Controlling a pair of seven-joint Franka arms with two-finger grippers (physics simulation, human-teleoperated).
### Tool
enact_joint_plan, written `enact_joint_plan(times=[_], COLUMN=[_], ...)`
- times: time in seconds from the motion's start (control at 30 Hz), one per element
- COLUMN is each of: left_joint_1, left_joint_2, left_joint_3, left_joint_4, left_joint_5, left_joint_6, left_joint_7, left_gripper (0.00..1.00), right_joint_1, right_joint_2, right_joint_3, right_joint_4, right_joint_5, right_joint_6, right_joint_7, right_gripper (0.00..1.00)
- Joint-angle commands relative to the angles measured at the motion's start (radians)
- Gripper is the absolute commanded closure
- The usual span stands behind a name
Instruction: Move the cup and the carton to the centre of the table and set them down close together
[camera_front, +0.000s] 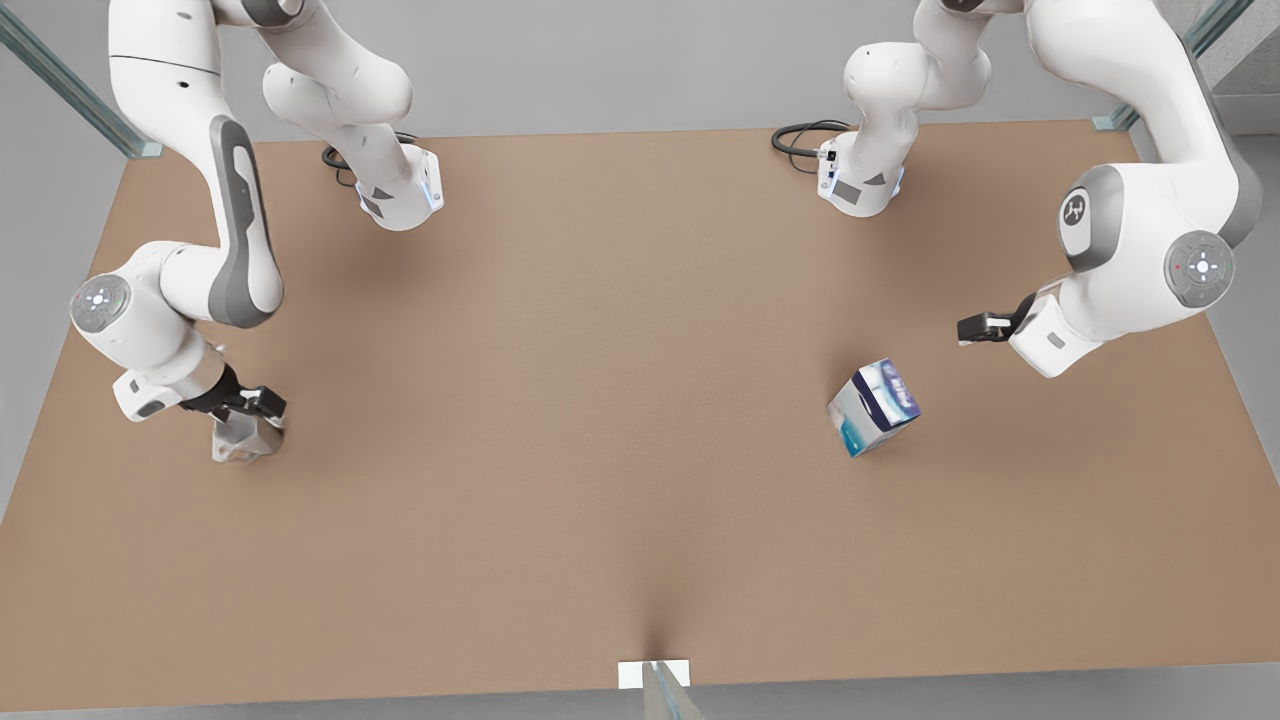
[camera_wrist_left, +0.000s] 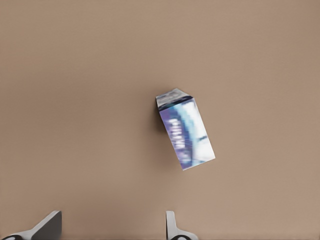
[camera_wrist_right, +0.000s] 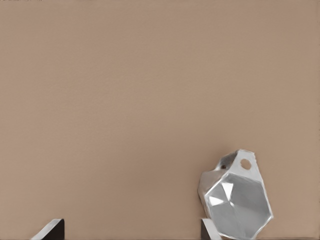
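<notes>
Carton (camera_front: 874, 407): lies tipped on the table (camera_front: 560, 420), right of its centre in the front view, apart from everything else.
Cup (camera_front: 243, 437): far across the table from the carton, near the table's edge at the front view's left; whether it stands upright cannot be told.
Left gripper (camera_front: 975, 328): hangs near the carton but clear of it; in its wrist view the fingers (camera_wrist_left: 48, 226) stand wide apart, nothing between them.
Right gripper (camera_front: 250, 408): directly over the cup, fingers spread; in its wrist view the cup (camera_wrist_right: 236, 202) sits just beside one finger (camera_wrist_right: 206, 229), outside the gap, so not gripped.
Carton handling: probably light and stiff; take it across the two flat long sides, since it could slide or twist if pinched by a corner.
Cup handling: likely light and rigid, its faceted, tapering wall apt to slip; grip near the wider rim.
Contents: the cup's inside looks empty; the carton is closed.
</notes>
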Motion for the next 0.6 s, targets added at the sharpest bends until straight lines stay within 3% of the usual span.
enact_joint_plan(times=[0.0,0.5,0.57], left_joint_1=[0.0,0.0,0.0], left_joint_2=[0.0,-0.002,-0.002], left_joint_3=[0.0,0.0,0.0], left_joint_4=[0.0,-0.005,-0.006], left_joint_5=[0.0,0.0,0.0], left_joint_6=[0.0,-0.012,-0.012], left_joint_7=[0.0,0.0,0.0], left_gripper=[0.0,0.0,0.0], right_joint_1=[0.007,0.008,0.048], right_joint_2=[0.0,0.126,0.15], right_joint_3=[0.0,-0.063,-0.123], right_joint_4=[-0.002,-0.023,-0.021], right_joint_5=[0.0,0.072,0.077], right_joint_6=[0.0,0.084,0.087], right_joint_7=[0.0,-0.061,-0.075], right_gripper=[0.0,0.0,0.0])
